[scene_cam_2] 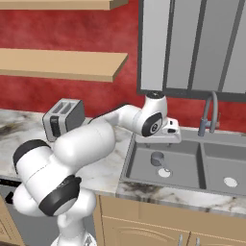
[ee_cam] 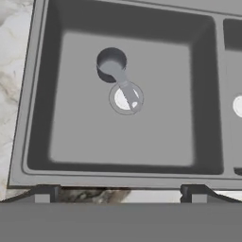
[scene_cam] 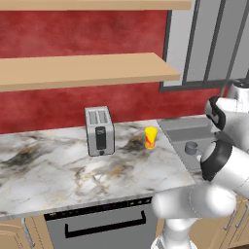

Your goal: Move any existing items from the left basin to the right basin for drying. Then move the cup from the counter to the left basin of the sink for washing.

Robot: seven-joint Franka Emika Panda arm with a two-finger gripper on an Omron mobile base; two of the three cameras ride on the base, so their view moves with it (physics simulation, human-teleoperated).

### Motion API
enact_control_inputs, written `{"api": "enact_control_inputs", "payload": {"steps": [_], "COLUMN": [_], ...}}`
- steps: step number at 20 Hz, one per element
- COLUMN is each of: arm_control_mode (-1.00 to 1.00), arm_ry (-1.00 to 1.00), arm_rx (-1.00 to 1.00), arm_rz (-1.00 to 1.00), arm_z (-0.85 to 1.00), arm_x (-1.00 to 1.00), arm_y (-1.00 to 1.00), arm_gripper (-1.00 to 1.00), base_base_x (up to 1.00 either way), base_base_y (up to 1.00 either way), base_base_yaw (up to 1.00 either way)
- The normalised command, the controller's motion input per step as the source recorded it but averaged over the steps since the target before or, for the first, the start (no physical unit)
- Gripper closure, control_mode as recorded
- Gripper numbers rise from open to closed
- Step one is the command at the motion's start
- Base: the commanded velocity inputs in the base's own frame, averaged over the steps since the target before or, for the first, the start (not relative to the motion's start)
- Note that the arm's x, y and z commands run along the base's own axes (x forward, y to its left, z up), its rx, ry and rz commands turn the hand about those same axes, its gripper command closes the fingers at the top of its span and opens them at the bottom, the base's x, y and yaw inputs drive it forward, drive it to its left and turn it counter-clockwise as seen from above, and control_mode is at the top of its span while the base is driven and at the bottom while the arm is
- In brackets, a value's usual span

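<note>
Because a small grey scoop [ee_cam: 115,71], perhaps a measuring cup, lies in the left basin [ee_cam: 71,123], the end effector [ee_cam: 120,191] hovers above it with jaws spread wide. The cup [scene_cam: 151,137] waits on the counter [scene_cam: 58,170].

From the left my own arm [scene_cam: 221,165] hides most of the sink [scene_cam: 187,133] — right basin [ee_cam: 234,71] is cut off by the hand view's edge.

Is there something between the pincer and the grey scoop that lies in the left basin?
Nothing visible is in the way. The open pincer hangs above the left basin, and the grey scoop lies alone on its floor, its handle reaching over the drain.
</note>
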Motion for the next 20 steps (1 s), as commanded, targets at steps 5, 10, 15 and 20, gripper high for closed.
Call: {"api": "enact_control_inputs", "payload": {"steps": [5,10,15,20], "arm_control_mode": [-1.00,-1.00,-1.00,-1.00], "arm_ry": [0.00,0.02,0.00,0.00], "arm_rx": [0.00,0.00,0.00,0.00], "arm_rz": [0.03,0.03,0.01,0.00], "arm_z": [-0.18,-0.15,-0.21,-0.22], "arm_x": [0.23,0.10,0.20,0.32], "arm_y": [0.00,0.00,0.00,0.00], "arm_gripper": [-1.00,-1.00,-1.00,-1.00], "base_base_x": [0.00,0.00,0.00,0.00], "base_base_y": [0.00,0.00,0.00,0.00], "base_base_yaw": [0.00,0.00,0.00,0.00]}}
